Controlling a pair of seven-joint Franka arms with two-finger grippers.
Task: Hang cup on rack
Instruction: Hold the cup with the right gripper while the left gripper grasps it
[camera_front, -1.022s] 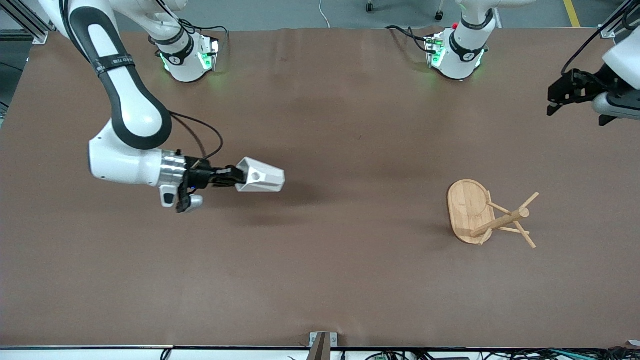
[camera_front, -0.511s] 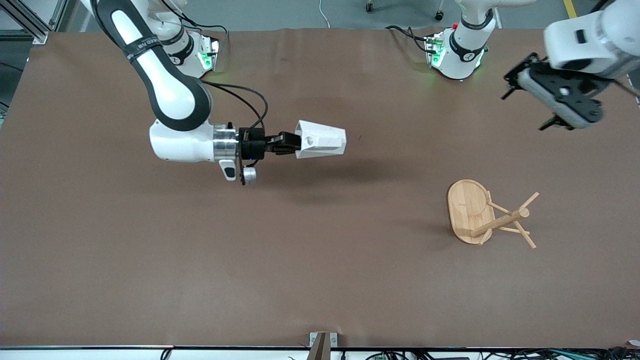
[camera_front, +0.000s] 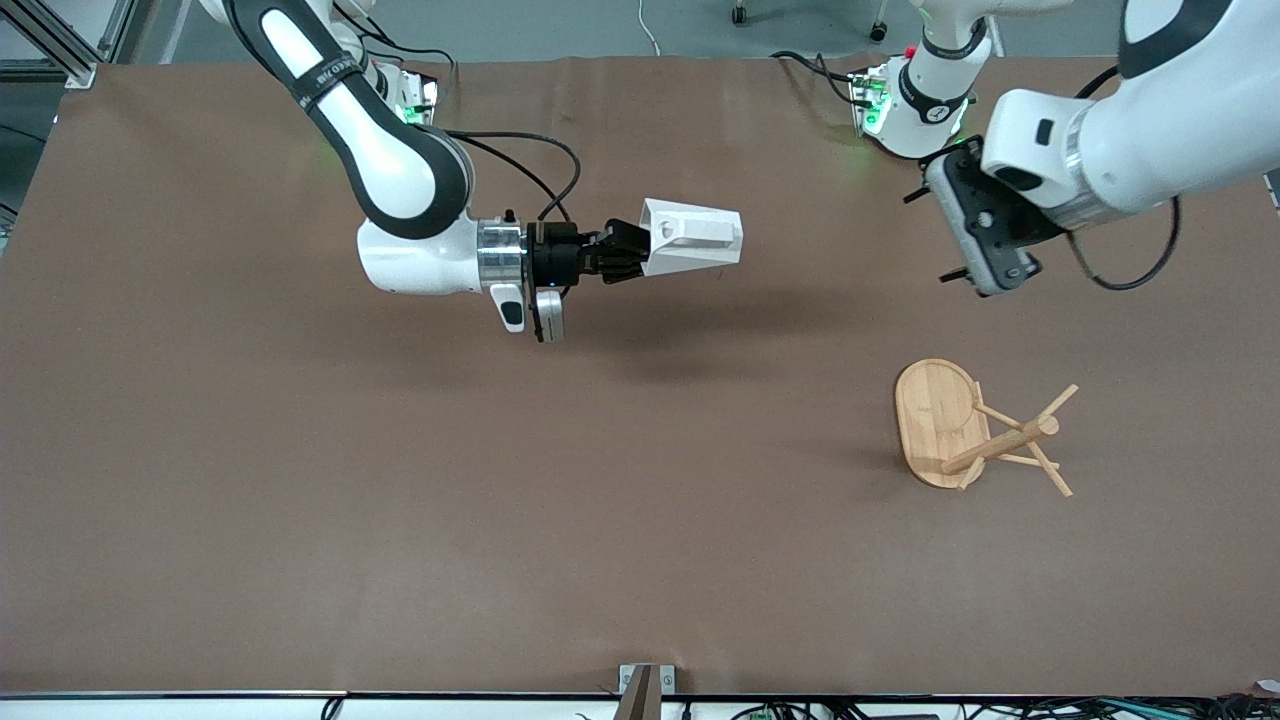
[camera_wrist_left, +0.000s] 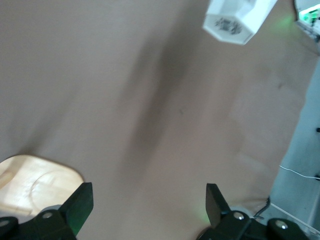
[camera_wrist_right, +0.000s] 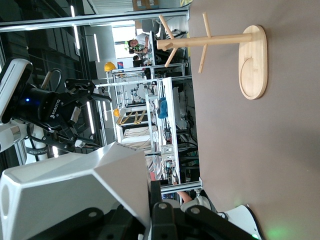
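The right gripper (camera_front: 628, 252) is clamped on the cup (camera_front: 693, 237) and holds it in the air over the middle of the table (camera_front: 300, 500), toward the robots' bases. The cup lies on its side, its wide rim in the fingers and its narrow end pointing toward the left arm's end of the table; a small round hole shows in the tab next to the fingertips. In the right wrist view the cup (camera_wrist_right: 75, 192) fills the foreground directly at the fingers, with the rack (camera_wrist_right: 220, 47) well apart from it. The rack (camera_front: 975, 428) stands upright on the table toward the left arm's end, nearer the front camera than the cup, with its oval base flat on the surface and thin pegs angling off the central post. No cup hangs on it. The left gripper (camera_front: 985, 240) hovers with its fingers (camera_wrist_left: 80, 202) spread wide and nothing between them, over the table between the left arm's base and the rack. Its wrist view catches an edge of the rack's base (camera_wrist_left: 35, 185) close under the fingers and the cup (camera_wrist_left: 237, 19) far off.
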